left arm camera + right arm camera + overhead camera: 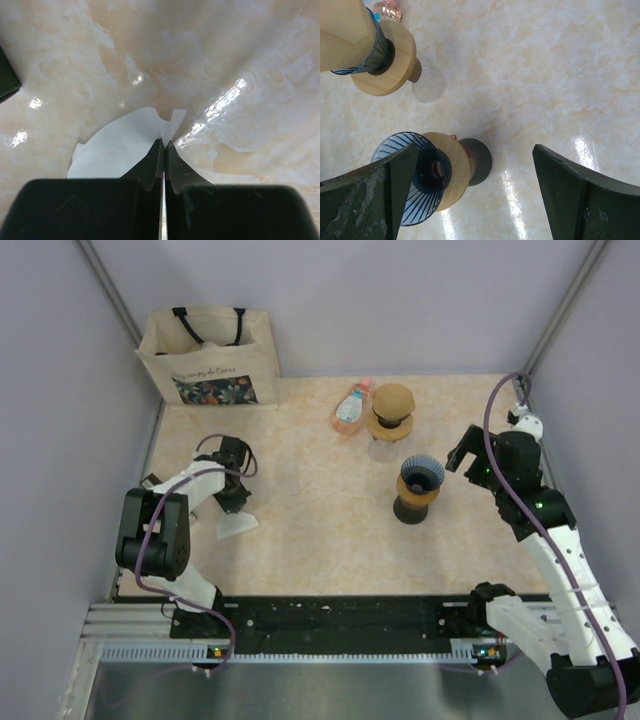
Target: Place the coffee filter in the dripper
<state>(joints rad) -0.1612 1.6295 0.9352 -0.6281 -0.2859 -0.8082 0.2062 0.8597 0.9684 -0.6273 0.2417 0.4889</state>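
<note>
The coffee filter is thin white paper, so you should expect it to be very light, soft and easy to crease or tear. It can also slip out if the hold is weak. I judge the best place to hold it is the rim edge, not the flat middle. It lies on the table at the left side, well apart from the blue dripper to the right. Your left gripper is clenched. In the left wrist view its jaws are pressed together with the paper's edge between their tips, and the rest of the sheet spreads out to the left. Your right gripper is released, jaws wide, near the dripper, and it holds nothing.
</note>
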